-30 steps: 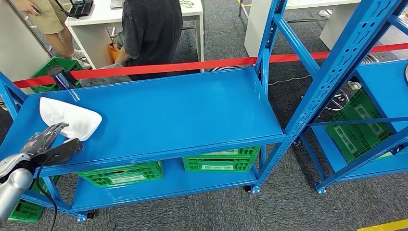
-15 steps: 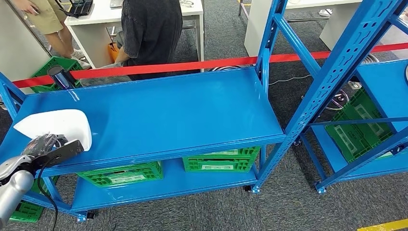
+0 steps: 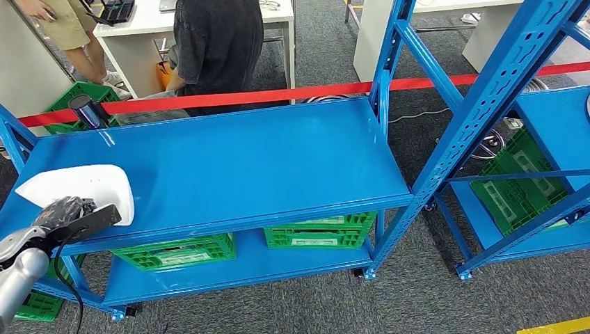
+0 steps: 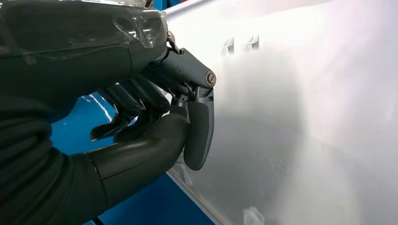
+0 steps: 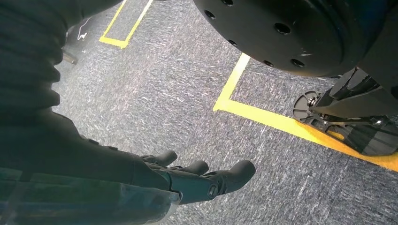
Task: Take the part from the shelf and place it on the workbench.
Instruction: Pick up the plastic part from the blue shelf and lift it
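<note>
White part point(image 3: 80, 186): near edge hidden behind left hand point(image 3: 64, 211) in head view; in left wrist view overexposed, outline cut by frame edges. Fingers point(image 4: 199, 126) partly hidden behind thumb, contact blurred. Two people behind shelf point(image 3: 243, 160): upper bodies cut off at top. Right hand point(image 5: 197, 180): palm hidden under wrist cover.

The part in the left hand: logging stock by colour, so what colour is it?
Plain white. The part shows best in the head view, held by the left hand.
</note>
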Motion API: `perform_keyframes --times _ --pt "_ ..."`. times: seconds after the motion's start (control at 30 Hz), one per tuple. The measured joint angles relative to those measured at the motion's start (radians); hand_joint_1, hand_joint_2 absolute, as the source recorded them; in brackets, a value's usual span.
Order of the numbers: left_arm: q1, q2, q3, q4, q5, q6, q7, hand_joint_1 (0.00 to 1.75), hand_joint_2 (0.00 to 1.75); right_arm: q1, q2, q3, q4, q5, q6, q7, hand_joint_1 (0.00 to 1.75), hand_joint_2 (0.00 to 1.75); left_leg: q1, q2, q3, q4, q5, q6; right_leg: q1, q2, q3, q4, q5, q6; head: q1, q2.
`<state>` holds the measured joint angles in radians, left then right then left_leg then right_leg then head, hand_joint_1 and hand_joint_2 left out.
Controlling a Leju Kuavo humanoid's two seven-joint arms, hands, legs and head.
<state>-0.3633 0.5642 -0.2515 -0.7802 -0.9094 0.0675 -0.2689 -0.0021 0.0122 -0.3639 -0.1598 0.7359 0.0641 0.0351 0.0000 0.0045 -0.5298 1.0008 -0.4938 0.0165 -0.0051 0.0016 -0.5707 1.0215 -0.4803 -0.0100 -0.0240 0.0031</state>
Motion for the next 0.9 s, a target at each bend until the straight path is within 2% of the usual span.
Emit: perform_keyframes --times 0.37,0.4,0.5,0.53,0.9 --pt "0.000 0.000 -0.006 0.002 0.002 -0.005 0.000 1.75 1.75 0.000 0.000 0.000 -0.001 0.000 0.000 0.000 0.00 1.75 0.000 0.000 0.000 0.000 0.000 0.000 0.000 0.000 0.000 0.000 0.000 0.000 0.000 0.000" --pt "0.000 0.000 -0.006 0.002 0.004 -0.006 0.000 1.45 1.75 0.000 0.000 0.000 -0.001 0.000 0.000 0.000 0.00 1.75 0.000 0.000 0.000 0.000 0.000 0.000 0.000 0.000 0.000 0.000 0.000 0.000 0.000 0.000" --pt "0.000 0.000 -0.006 0.002 0.013 -0.001 -0.008 0.14 0.44 0.000 0.000 0.000 -0.001 0.001 0.000 0.000 0.00 1.75 0.000 0.000 0.000 0.000 0.000 0.000 0.000 0.000 0.000 0.000 0.000 0.000 0.000 0.000" --pt "0.000 0.000 -0.006 0.002 0.016 0.006 -0.014 0.00 0.00 0.000 0.000 0.000 -0.001 0.002 0.000 0.000 0.00 1.75 0.000 0.000 0.000 0.000 0.000 0.000 0.000 0.000 0.000 0.000 0.000 0.000 0.000 0.000" --pt "0.005 -0.001 -0.012 -0.007 0.029 0.026 -0.042 0.00 0.00 0.000 0.000 0.000 -0.004 0.005 0.000 0.000 0.00 1.75 0.000 0.000 0.000 0.000 0.000 0.000 0.000 0.000 0.000 0.000 0.000 0.000 0.000 0.000"
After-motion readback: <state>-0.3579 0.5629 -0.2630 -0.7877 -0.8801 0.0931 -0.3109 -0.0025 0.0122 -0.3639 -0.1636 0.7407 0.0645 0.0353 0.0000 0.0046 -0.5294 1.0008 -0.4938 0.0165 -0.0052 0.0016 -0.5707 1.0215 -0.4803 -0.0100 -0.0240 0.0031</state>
